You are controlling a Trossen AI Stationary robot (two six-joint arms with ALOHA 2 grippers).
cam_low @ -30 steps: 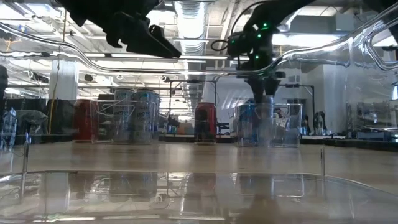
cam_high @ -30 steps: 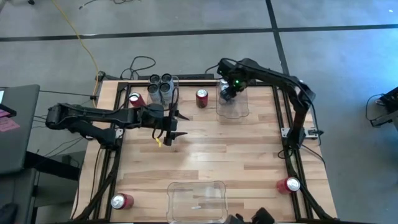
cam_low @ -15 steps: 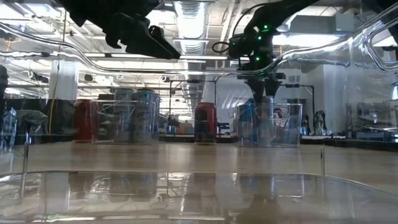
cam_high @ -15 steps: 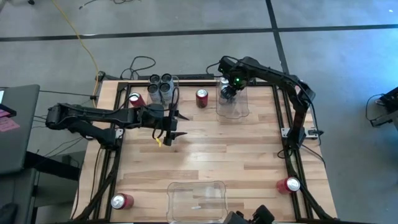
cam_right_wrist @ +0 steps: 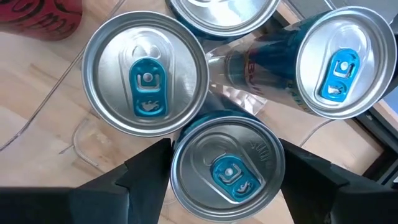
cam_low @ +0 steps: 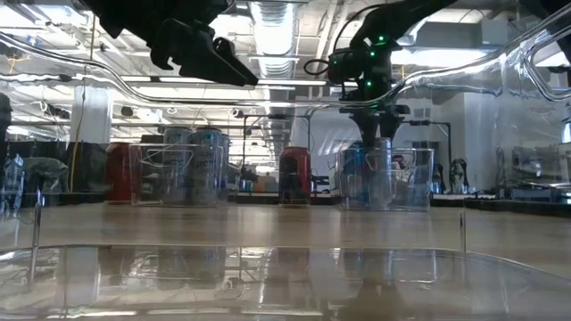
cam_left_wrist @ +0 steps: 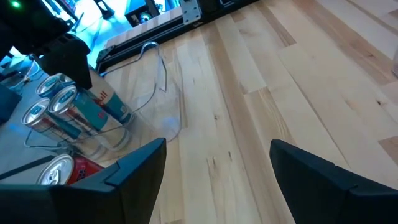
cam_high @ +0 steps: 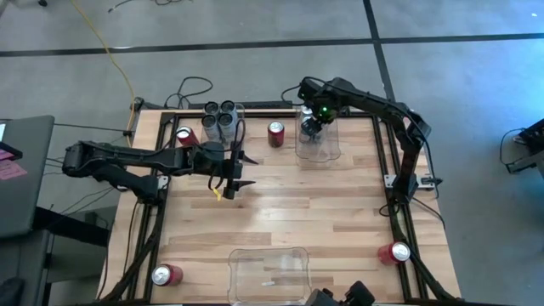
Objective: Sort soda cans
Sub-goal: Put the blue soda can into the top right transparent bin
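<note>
At the far right of the table (cam_high: 340, 212), the right gripper (cam_right_wrist: 227, 171) hangs with its fingers spread wide over a silver-and-blue soda can (cam_right_wrist: 229, 167), gripping nothing. That can stands upright among others in a clear plastic bin (cam_high: 316, 143). Just left of the bin stands a red can (cam_high: 275, 133). The left gripper (cam_high: 239, 172) hovers open and empty left of centre, near a far-left bin (cam_high: 223, 124) of silver-and-blue cans (cam_high: 219, 113). Two red cans (cam_high: 167, 274) stand at the near corners.
</note>
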